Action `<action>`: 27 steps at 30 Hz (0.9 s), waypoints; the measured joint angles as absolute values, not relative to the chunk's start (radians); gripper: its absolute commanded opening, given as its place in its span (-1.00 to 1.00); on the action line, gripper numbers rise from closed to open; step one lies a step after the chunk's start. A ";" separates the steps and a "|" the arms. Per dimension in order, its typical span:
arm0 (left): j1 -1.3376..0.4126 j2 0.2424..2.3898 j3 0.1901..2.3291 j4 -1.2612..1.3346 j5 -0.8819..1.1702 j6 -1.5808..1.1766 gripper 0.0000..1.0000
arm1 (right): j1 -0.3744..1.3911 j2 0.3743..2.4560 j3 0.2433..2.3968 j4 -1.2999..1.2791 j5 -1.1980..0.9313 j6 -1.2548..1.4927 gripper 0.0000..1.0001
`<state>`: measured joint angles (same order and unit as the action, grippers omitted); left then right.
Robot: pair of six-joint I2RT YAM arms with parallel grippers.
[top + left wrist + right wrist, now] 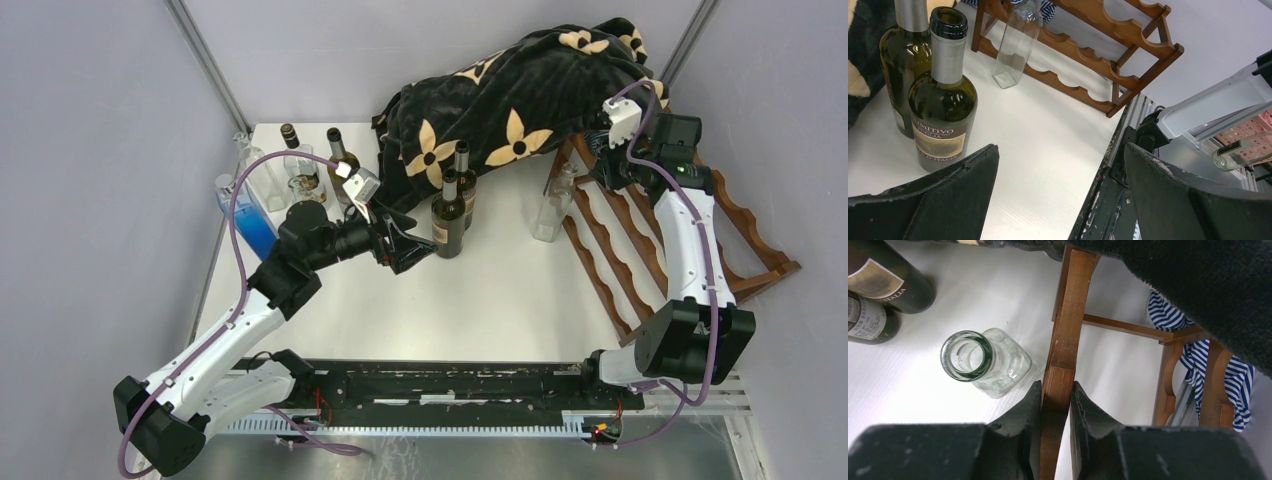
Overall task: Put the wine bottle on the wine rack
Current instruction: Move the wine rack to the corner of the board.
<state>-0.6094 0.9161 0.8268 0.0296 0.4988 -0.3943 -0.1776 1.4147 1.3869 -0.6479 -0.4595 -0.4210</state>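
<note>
black flowered blanket, striped cloth

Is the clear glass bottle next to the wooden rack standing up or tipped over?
Upright: the clear bottle stands on its base, mouth up, beside the wine rack.

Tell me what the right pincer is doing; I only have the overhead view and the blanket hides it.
Observer: The right pincer is shut on a wooden end piece of the wine rack, not on a bottle.
Operator: Any bottle close to it?
Observer: The clear glass bottle stands uncapped just beside that piece.
Operator: And the other arm?
Observer: The left pincer is wide open and empty; the nearer dark wine bottle stands just ahead of one finger.
</note>
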 measured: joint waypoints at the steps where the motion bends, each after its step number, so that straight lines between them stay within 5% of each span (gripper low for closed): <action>1: -0.609 0.916 0.827 0.030 0.499 -0.394 0.99 | -0.178 1.415 1.387 -0.650 -0.467 -0.425 -0.90; 27: -0.609 0.925 0.827 0.030 0.499 -0.394 0.99 | -0.061 1.410 1.381 -0.652 -0.506 -0.367 -0.94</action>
